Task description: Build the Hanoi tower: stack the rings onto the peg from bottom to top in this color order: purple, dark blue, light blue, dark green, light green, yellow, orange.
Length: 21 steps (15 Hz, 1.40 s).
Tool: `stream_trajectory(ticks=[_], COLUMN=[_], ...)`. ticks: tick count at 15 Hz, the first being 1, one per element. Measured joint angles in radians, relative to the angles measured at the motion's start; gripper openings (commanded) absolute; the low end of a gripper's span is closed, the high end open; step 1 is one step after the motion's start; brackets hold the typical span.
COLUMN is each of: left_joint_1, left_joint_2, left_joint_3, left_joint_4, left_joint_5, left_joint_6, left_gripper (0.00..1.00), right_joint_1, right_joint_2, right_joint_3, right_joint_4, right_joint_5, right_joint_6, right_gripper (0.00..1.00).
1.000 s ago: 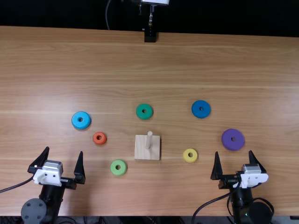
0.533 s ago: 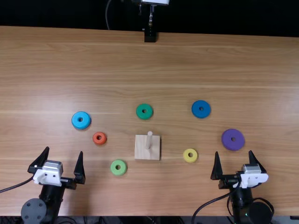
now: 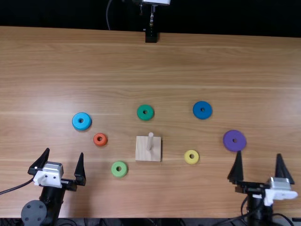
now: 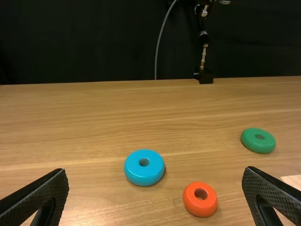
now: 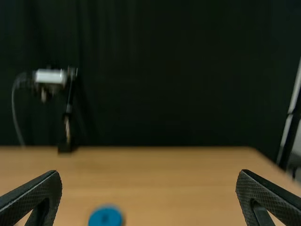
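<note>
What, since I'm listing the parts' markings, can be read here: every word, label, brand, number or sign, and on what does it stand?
There is no text that can be read.
Rings, peg and wooden base: no marking seen.
White brackets on the left claw and right claw: any fine marks are too small to read.

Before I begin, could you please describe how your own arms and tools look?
Both arms are black. The left tool and right tool each have two black fingers, tapering towards the tip with finely textured inner faces, and a whitish block behind them. Thin black cables run alongside.
</note>
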Motion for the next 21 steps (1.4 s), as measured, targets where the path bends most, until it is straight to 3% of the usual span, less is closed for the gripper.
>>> stream_trajectory(ticks=[2,6,8,11,15,16,19,21], left_joint_1=[0.000,0.000,0.000,0.000,0.000,0.000,0.000,0.000], left_joint_2=[0.000,0.000,0.000,0.000,0.000,0.000,0.000,0.000], left_joint_3=[0.000,0.000,0.000,0.000,0.000,0.000,0.000,0.000], left_joint_4=[0.000,-0.001,0.000,-0.001,0.000,0.000,0.000,0.000], left_joint_5=[0.000,0.000,0.000,0.000,-0.001,0.000,-0.001,-0.001], left_joint_6=[0.000,0.000,0.001,0.000,0.000,0.000,0.000,0.001], left_gripper=[1.00,1.00,1.00,1.00,1.00,1.00,1.00,1.00], right_joint_1=[-0.001,-0.050,-0.069,-0.130,-0.133,-0.133,-0.133,-0.133], right_joint_2=[0.166,0.591,0.726,0.926,1.157,1.201,1.299,1.371], right_joint_3=[0.130,0.338,0.378,0.523,0.561,0.566,0.586,0.591], right_joint_4=[0.001,-0.003,-0.087,-0.367,-0.422,-0.421,-0.426,-0.447], right_joint_5=[0.018,0.032,0.033,0.033,0.017,0.013,0.010,0.009], right_joint_6=[0.000,0.001,0.002,0.005,0.010,0.022,0.137,0.190], right_gripper=[1.00,1.00,1.00,1.00,1.00,1.00,1.00,1.00])
